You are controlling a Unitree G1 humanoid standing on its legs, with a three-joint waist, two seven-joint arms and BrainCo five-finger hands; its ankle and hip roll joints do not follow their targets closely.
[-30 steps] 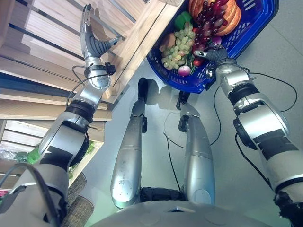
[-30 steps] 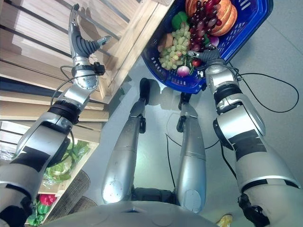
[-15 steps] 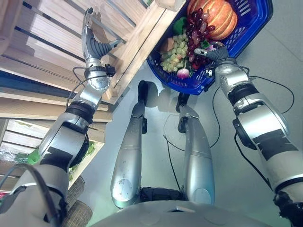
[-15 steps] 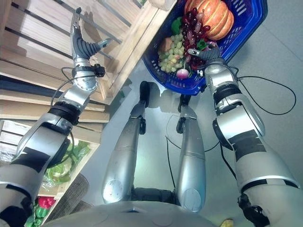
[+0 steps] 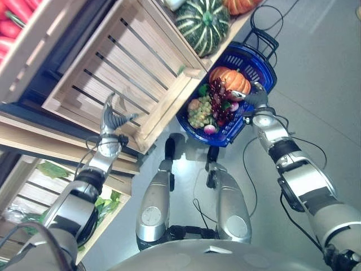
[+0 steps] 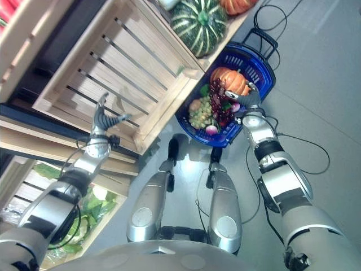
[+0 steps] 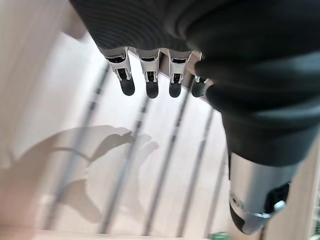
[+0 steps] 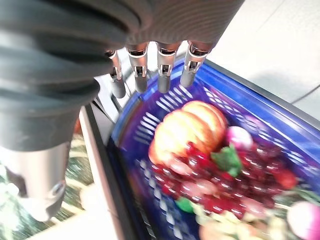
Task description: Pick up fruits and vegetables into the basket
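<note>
The step in hand looks like a pause between picks: the blue basket (image 5: 256, 90) already carries a good load, and the next move, as I judge it, calls for the free left hand (image 5: 110, 121) to reach for more produce — most likely the striped green squash (image 5: 202, 22) in the neighbouring crate, up and across from that hand. The left arm is raised with its fingers (image 7: 126, 84) straight and lightly spread, thumb apart, holding nothing; just beyond its palm are the bare slats of a wooden crate (image 5: 113, 68). The right arm stretches forward with the right hand (image 5: 254, 100) at the basket's near rim. In its wrist view the fingers (image 8: 160, 75) hang straight over the basket, open and holding nothing that I can see (whether the palm bears on the rim is unclear). Beyond those fingertips lie an orange pumpkin (image 8: 187, 127), dark red grapes (image 8: 200, 175) — and green grapes (image 5: 200, 112) towards the basket's far side from the hand.
</note>
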